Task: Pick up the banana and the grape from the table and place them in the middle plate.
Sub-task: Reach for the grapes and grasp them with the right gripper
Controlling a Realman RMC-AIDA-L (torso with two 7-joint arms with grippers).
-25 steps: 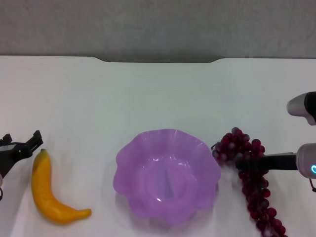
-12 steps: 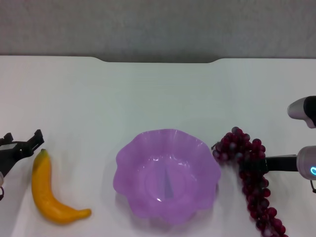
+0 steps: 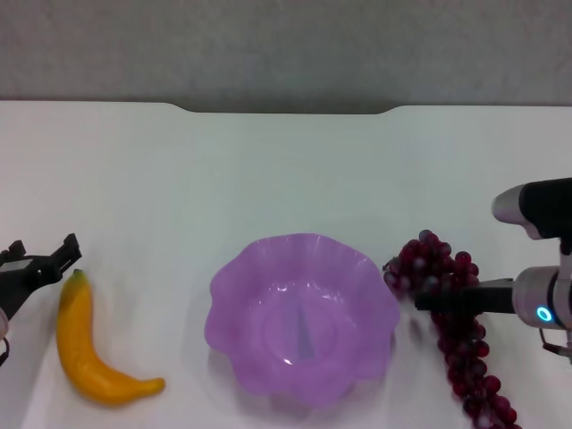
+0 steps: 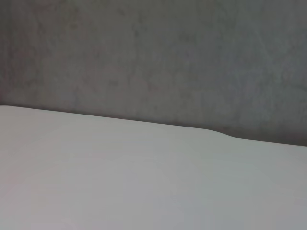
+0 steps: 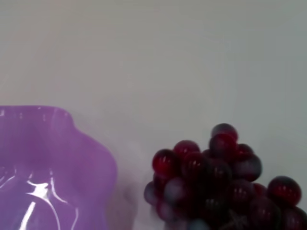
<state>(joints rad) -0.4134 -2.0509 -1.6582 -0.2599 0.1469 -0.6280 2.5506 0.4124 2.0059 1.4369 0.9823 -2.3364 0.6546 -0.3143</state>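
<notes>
Grape point(image 3: 451, 322) lies on the tabletop point(image 3: 286, 170) right of the middle plate point(image 3: 302, 313), the right gripper point(image 3: 427, 302) over it, jaws' state unclear. Left gripper point(image 3: 40, 261), jaws spread, sits beside the banana point(image 3: 85, 344).

Smooth matt white on the table point(image 3: 286, 170). Translucent purple plastic, glossy (bright highlights on the inner wall), for the middle plate point(image 3: 234, 295). Shiny dark red skins, glass-like, on the grape point(image 3: 460, 344). Smooth, dull yellow-orange finish on the banana point(image 3: 82, 344). Rough, mottled grey over the wall point(image 3: 286, 49) behind.
</notes>
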